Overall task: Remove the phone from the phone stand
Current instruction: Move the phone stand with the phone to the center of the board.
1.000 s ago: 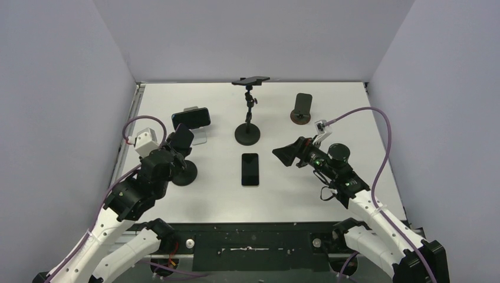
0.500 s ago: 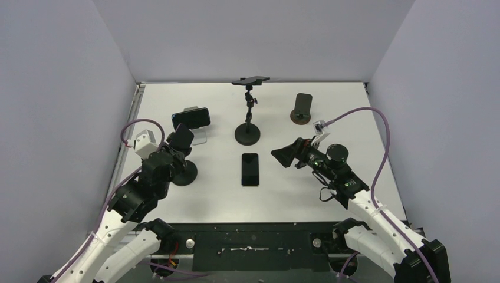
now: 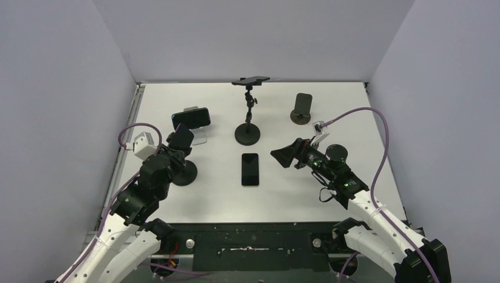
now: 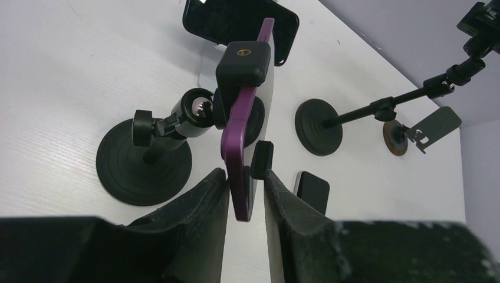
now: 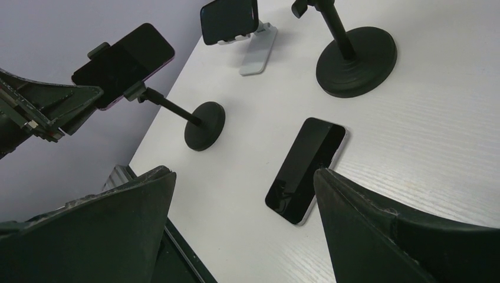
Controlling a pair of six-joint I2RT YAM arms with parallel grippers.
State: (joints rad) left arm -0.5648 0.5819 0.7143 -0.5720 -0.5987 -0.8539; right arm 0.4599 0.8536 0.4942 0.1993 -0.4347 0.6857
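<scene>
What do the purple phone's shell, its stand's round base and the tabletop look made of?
Purple phone: shell looks like matte plastic or silicone, with a soft even sheen. Stand base: black, dull, ringed with ridges; plastic or coated metal. Tabletop: white with fine straight grain, likely painted or laminated wood.

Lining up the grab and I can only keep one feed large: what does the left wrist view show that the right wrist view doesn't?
Only left wrist: the purple phone edge-on between the fingers of the left tool, a thin gap on one side, and the small brown-based stand. Only right wrist: that phone's dark screen, the open right tool, and the flat phone in full. Both: the clamp stand's round base, the phone on the white stand, the tall stand's base.
</scene>
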